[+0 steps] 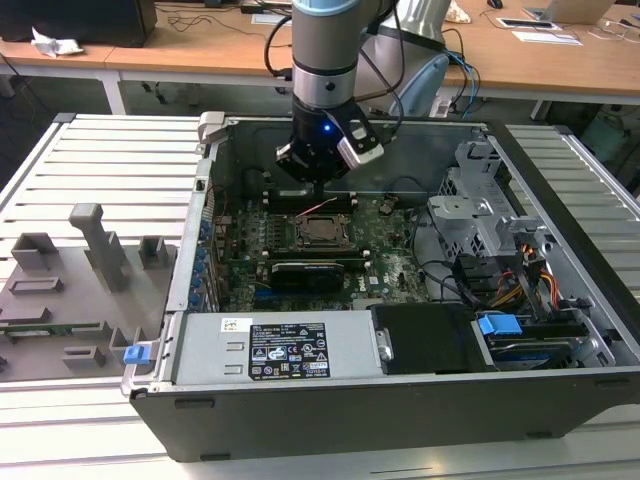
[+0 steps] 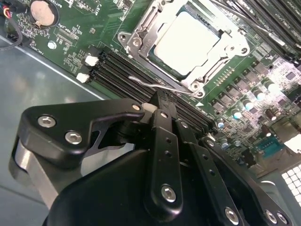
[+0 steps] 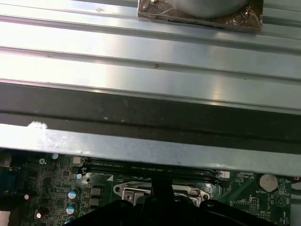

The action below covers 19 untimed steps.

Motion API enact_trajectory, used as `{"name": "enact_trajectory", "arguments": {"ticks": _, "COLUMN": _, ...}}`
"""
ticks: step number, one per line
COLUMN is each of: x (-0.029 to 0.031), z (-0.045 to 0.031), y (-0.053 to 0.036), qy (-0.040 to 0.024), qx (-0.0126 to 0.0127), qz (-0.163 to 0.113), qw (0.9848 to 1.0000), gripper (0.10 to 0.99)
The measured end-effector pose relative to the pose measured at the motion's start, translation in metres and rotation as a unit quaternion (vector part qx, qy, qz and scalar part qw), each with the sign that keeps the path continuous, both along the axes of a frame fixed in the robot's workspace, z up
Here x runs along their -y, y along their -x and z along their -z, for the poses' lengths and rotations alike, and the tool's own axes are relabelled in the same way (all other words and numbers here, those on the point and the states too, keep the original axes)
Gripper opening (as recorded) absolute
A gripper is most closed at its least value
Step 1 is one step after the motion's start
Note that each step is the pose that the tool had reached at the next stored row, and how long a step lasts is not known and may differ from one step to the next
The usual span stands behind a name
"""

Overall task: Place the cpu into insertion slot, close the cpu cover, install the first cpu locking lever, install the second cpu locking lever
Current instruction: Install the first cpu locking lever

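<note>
**Workshop surroundings: benches, work surface, lighting**

Ribbed aluminium work surface [image 1: 110, 160], pale grey, running under and to both sides of the end effector; bright glare along its ribs in the first wrist view. Grey plastic fixture tray [image 1: 70, 290], set on that surface, well off towards the exterior view's left. Wooden desks [image 1: 200, 45], light brown, behind the end effector, carrying papers [image 1: 545, 30] and a dark box [image 1: 80, 20]. Even, diffuse lighting.

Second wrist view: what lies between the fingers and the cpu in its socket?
In the second wrist view, a thin metal locking lever and black memory slots lie between the fingers and the cpu.
</note>
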State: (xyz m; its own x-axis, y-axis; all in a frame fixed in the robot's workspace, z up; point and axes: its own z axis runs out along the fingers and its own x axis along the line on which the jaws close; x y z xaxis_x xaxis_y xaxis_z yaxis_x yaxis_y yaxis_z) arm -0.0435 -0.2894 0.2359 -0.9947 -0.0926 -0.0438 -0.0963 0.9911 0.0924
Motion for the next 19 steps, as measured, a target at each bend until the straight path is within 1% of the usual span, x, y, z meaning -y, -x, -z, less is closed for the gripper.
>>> {"name": "enact_trajectory", "arguments": {"ticks": 3, "x": -0.0023, "z": 0.0034, "y": -0.0057, "qy": 0.0, "qx": -0.0004, "qz": 0.0, "qw": 1.0, "gripper": 0.106}}
{"name": "enact_trajectory", "arguments": {"ticks": 6, "x": -0.0028, "z": 0.0071, "y": -0.0106, "qy": 0.0, "qx": -0.0006, "qz": 0.0, "qw": 1.0, "gripper": 0.106}}
{"name": "enact_trajectory", "arguments": {"ticks": 9, "x": -0.0028, "z": 0.0088, "y": -0.0125, "qy": 0.0001, "qx": -0.0005, "qz": 0.0, "qw": 1.0, "gripper": 0.106}}
{"name": "enact_trajectory", "arguments": {"ticks": 12, "x": -0.0028, "z": 0.0123, "y": -0.015, "qy": 0.0001, "qx": -0.0005, "qz": 0.001, "qw": 1.0, "gripper": 0.106}}
{"name": "enact_trajectory", "arguments": {"ticks": 15, "x": -0.0028, "z": 0.0168, "y": -0.0199, "qy": 0.0001, "qx": -0.0006, "qz": 0.003, "qw": 1.0, "gripper": 0.106}}
{"name": "enact_trajectory", "arguments": {"ticks": 18, "x": -0.0028, "z": 0.0203, "y": -0.02, "qy": 0.0003, "qx": -0.0005, "qz": 0.004, "qw": 1.0, "gripper": 0.106}}
{"name": "enact_trajectory", "arguments": {"ticks": 19, "x": -0.0028, "z": 0.0229, "y": -0.0201, "qy": 0.0013, "qx": -0.0005, "qz": 0.005, "qw": 1.0, "gripper": 0.106}}
